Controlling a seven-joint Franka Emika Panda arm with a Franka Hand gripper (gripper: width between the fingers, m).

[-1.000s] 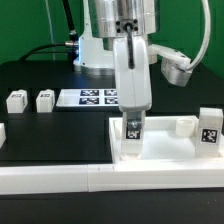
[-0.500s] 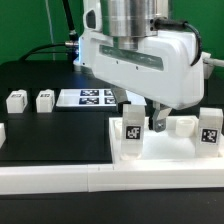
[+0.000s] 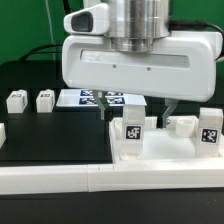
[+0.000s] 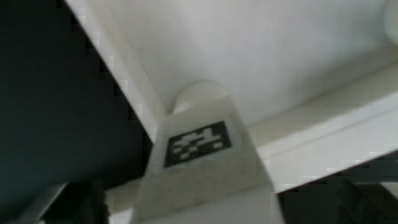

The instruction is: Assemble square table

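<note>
The square table's white top (image 3: pixel 165 150) lies flat at the exterior view's right front. One white tagged leg (image 3: pixel 133 131) stands upright in its near-left corner. My gripper (image 3: pixel 139 112) hangs right over that leg, broadside to the camera. Its dark fingers (image 3: pixel 108 108) stand wide apart on either side of the leg's top, so it is open. In the wrist view the same leg (image 4: pixel 205 150) fills the space between my gripper's (image 4: pixel 205 208) fingers, over the top (image 4: pixel 302 60). Another tagged leg (image 3: pixel 210 128) stands at the right. Two more legs (image 3: pixel 15 100) (image 3: pixel 44 100) sit at the left.
The marker board (image 3: pixel 92 98) lies behind the gripper. A small white part (image 3: pixel 183 125) lies on the table top beside the right leg. A long white border bar (image 3: pixel 60 180) runs along the front, and another bar end (image 3: pixel 2 131) shows at the left edge.
My gripper has turned about its vertical axis, from edge-on to broadside, above the corner leg. The leg still stands upright in the same place.
</note>
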